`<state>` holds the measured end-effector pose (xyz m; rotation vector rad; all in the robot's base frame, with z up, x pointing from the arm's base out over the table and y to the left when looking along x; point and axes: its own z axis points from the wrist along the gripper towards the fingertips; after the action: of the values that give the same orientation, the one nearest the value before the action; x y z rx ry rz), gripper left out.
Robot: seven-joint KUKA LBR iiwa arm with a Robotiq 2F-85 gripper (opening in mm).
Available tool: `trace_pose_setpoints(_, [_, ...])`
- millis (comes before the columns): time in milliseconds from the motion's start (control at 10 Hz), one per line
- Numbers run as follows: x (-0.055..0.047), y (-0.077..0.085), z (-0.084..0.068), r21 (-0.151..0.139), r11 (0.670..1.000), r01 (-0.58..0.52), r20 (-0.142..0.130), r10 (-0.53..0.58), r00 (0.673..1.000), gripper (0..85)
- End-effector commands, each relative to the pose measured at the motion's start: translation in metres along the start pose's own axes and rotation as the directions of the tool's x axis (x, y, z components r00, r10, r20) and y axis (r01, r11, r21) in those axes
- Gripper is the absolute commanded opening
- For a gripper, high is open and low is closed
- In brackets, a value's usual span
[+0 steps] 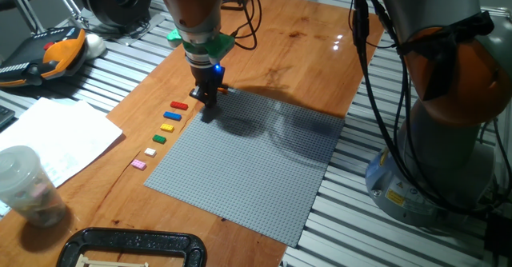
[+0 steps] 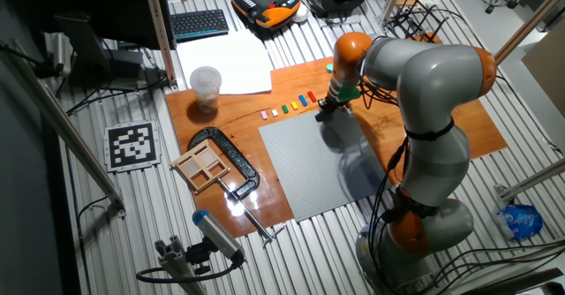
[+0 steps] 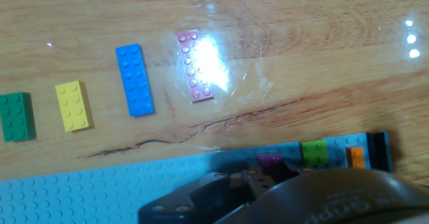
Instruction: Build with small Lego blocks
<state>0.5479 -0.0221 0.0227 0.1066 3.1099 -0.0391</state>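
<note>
Small Lego blocks lie in a row on the wood left of the grey baseplate: red, blue, yellow, green, white, pink. My gripper points down at the baseplate's far left corner, just right of the red block. In the hand view, green, yellow, blue and a glare-washed block lie on the wood. On the baseplate's edge sit purple, green, orange and dark blocks. The hand's dark housing hides the fingertips.
A sheet of paper and a clear plastic cup lie at the left. A black clamp sits at the wooden board's near edge. The arm's base and hanging cables stand to the right of the baseplate.
</note>
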Motion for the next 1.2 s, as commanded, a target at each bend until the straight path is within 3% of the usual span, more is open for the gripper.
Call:
trace_pose_setpoints(0, [0.0,0.001,-0.001,0.001,1.0,-0.003,0.001,0.003,1.0,34.0])
trace_pose_setpoints(1100, [0.001,0.007,-0.015,0.007,1.0,-0.029,-0.012,0.029,1.0,34.0])
